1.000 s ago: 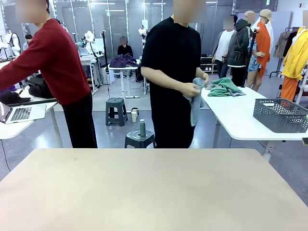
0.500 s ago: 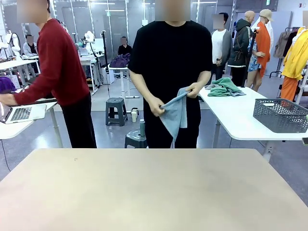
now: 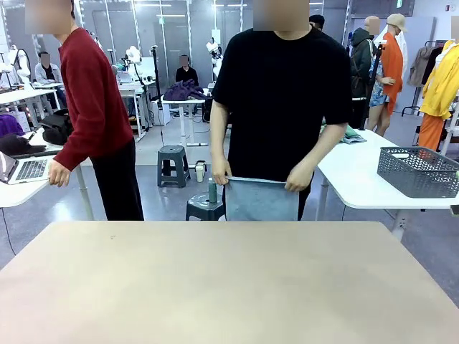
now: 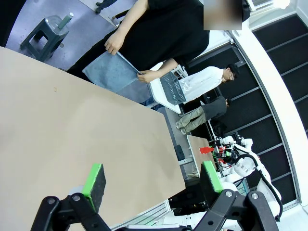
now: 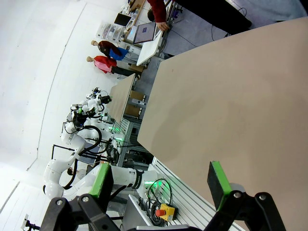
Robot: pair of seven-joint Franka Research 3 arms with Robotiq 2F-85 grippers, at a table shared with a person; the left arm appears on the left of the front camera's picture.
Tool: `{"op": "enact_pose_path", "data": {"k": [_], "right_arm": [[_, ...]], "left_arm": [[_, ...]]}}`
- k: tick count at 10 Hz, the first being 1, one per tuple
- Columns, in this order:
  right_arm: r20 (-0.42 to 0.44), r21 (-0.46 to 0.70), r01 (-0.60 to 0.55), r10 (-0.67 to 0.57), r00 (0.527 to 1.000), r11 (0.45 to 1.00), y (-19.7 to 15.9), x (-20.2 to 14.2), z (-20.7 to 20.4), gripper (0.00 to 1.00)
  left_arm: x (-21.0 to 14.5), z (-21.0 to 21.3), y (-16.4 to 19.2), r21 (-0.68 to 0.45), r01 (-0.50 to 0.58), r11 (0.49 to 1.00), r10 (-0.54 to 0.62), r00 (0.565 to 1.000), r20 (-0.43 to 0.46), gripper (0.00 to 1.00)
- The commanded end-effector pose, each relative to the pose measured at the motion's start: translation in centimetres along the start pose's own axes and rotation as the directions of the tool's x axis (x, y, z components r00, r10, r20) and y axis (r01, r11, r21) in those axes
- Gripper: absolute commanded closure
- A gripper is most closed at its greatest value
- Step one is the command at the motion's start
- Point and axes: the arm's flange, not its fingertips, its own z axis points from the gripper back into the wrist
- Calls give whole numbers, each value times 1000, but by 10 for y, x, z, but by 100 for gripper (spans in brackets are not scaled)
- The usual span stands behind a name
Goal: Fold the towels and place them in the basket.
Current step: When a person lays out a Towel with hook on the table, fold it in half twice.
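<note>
One towel (image 3: 262,200) now stretched taut, one basket (image 3: 418,172)

A beige tabletop (image 3: 229,287) spans the foreground. Beyond it, dark plastic stools (image 3: 173,165) stand on a glossy grey floor (image 3: 161,204). A white table (image 3: 358,179) stands at the right.

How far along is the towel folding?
Nothing looks done yet: the basket on the side table shows no towel. In hand: the person across the table holds the grey-blue towel spread by its top corners. Left: folding it and the green towel on the side table, then basketing both. The left claw and right claw hang open, empty.
</note>
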Motion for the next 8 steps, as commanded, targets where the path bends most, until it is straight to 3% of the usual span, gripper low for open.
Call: {"op": "enact_pose_path", "data": {"k": [1,8], "right_arm": [[1,10,-5,5,1000,1000,1,0,1,0],[1,10,-5,5,1000,1000,1,0,1,0]], "left_arm": [[3,0,-1,-20,14,1000,-14,1000,6,0],[3,0,-1,-20,14,1000,-14,1000,6,0]]}}
